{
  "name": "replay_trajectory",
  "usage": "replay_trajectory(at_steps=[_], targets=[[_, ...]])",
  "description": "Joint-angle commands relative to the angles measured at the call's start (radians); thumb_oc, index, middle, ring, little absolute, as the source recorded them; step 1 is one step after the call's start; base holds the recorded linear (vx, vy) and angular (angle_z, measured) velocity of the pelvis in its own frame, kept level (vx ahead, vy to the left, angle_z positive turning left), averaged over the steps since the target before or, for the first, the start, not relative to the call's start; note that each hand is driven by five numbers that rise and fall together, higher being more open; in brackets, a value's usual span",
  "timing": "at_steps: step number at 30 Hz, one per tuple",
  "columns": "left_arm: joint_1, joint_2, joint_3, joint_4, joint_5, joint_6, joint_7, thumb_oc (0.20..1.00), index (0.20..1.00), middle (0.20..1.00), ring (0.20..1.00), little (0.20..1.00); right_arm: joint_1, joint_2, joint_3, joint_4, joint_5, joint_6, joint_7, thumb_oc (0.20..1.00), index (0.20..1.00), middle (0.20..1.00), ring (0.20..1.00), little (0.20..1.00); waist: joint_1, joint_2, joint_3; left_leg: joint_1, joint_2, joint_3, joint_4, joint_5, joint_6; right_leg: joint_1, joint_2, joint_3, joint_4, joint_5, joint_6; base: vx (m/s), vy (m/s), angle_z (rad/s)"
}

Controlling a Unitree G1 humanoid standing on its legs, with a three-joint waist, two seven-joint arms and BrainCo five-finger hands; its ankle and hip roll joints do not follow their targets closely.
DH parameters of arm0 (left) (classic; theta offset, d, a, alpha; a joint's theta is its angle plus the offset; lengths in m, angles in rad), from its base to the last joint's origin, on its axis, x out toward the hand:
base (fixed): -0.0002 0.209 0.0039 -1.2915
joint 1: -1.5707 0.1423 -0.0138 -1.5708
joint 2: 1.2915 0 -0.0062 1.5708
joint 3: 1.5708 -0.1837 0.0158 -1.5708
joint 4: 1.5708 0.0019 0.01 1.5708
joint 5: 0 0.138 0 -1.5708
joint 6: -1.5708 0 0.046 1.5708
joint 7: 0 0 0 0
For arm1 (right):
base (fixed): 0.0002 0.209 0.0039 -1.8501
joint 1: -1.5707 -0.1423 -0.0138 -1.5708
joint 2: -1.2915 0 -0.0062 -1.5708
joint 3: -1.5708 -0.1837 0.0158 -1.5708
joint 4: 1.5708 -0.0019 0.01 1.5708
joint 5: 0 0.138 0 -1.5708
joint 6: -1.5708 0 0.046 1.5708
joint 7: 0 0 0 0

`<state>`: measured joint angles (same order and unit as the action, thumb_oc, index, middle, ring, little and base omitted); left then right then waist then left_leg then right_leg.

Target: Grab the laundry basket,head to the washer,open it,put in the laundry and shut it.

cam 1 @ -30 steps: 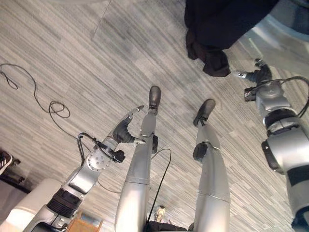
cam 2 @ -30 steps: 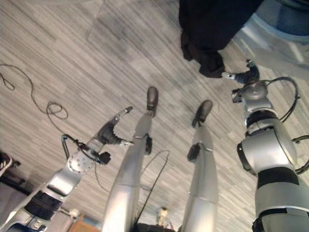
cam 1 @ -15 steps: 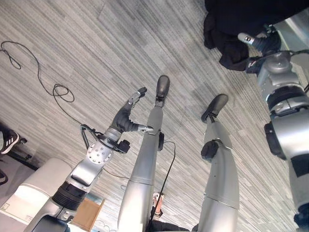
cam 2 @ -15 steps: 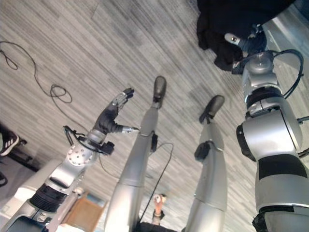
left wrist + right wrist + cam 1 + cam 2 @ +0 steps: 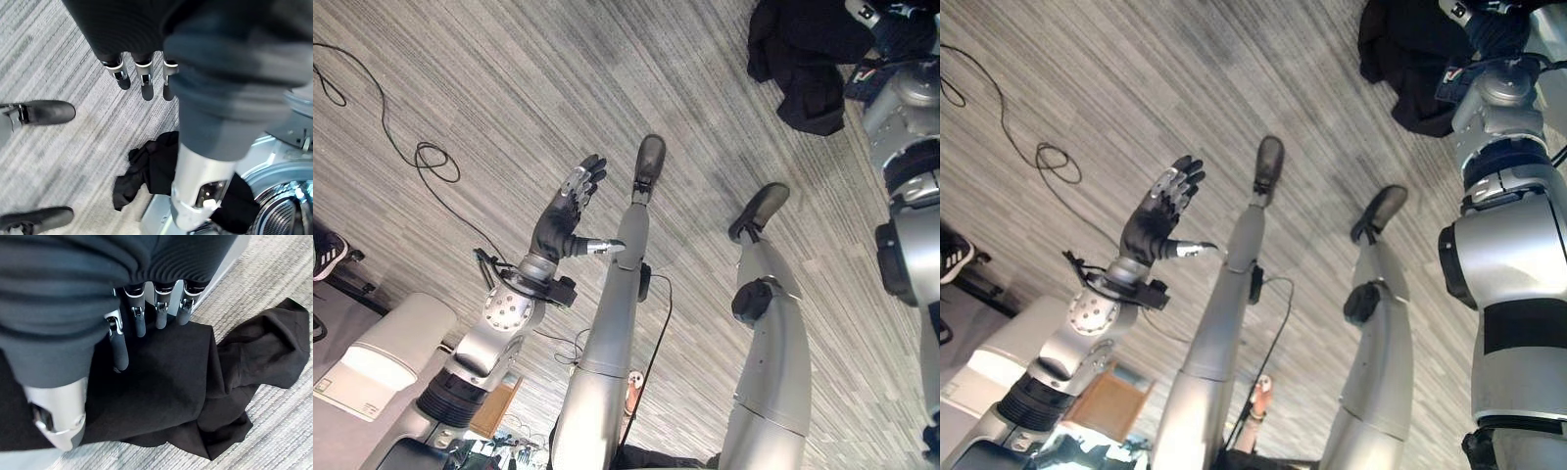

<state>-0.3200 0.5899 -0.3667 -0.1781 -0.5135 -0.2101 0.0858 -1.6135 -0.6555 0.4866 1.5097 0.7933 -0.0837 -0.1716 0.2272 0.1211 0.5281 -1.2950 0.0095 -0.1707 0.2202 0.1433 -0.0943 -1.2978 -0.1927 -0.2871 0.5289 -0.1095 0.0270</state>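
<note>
Right hand far right, straight relaxed fingers resting on the black laundry, not curled round it. Cloth hangs from the washer mouth down onto the floor, likely half-loaded and needing a push in. Left hand open, fingers spread, raised over bare floor at left, holding nothing. Plenty of free floor left; washer edge crowds the far right.

Silver-grey arms are ending in dark ribbed covers; the left hand and right hand are showing silver fingers with dark tips.
</note>
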Motion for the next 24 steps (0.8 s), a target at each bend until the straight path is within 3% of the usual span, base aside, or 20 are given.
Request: replay_trajectory(at_steps=[1,7,17,24], targets=[[0.046,0.012,-0.002,-0.103,-0.057,-0.035,-0.017,1.0,1.0,1.0,1.0,1.0,-0.065,-0.109,0.089,0.076,0.095,-0.004,-0.027,1.0,1.0,1.0,1.0,1.0,-0.029,0.093,-0.008,0.061,0.065,-0.001,0.094,-0.202,-0.032,0.029,0.026,0.11,-0.059,-0.043,0.111,0.01,-0.012,0.03],[0.073,0.028,0.003,-0.119,-0.06,-0.026,-0.02,1.0,1.0,1.0,1.0,1.0,-0.036,-0.056,0.074,0.139,0.149,0.032,-0.003,1.0,1.0,1.0,1.0,1.0,-0.043,0.08,-0.008,0.056,0.066,0.001,0.099,-0.209,-0.033,0.034,0.032,0.11,-0.064,-0.041,0.108,0.01,-0.009,0.03],[0.08,0.04,0.024,-0.14,-0.102,-0.046,-0.018,1.0,1.0,1.0,1.0,1.0,-0.037,-0.059,0.042,0.136,0.181,0.002,-0.043,1.0,1.0,1.0,1.0,1.0,-0.05,0.082,-0.008,0.063,0.063,0.001,0.083,-0.208,-0.035,0.046,0.032,0.11,-0.081,-0.038,0.113,0.0,-0.001,-0.01],[0.082,0.049,0.026,-0.157,-0.152,-0.062,-0.016,1.0,1.0,1.0,1.0,1.0,-0.096,-0.037,0.085,0.104,0.18,-0.022,-0.056,1.0,1.0,1.0,1.0,1.0,-0.037,0.08,-0.008,0.057,0.063,-0.005,0.069,-0.202,-0.038,0.048,0.03,0.105,-0.093,-0.041,0.116,0.0,0.0,0.0]])
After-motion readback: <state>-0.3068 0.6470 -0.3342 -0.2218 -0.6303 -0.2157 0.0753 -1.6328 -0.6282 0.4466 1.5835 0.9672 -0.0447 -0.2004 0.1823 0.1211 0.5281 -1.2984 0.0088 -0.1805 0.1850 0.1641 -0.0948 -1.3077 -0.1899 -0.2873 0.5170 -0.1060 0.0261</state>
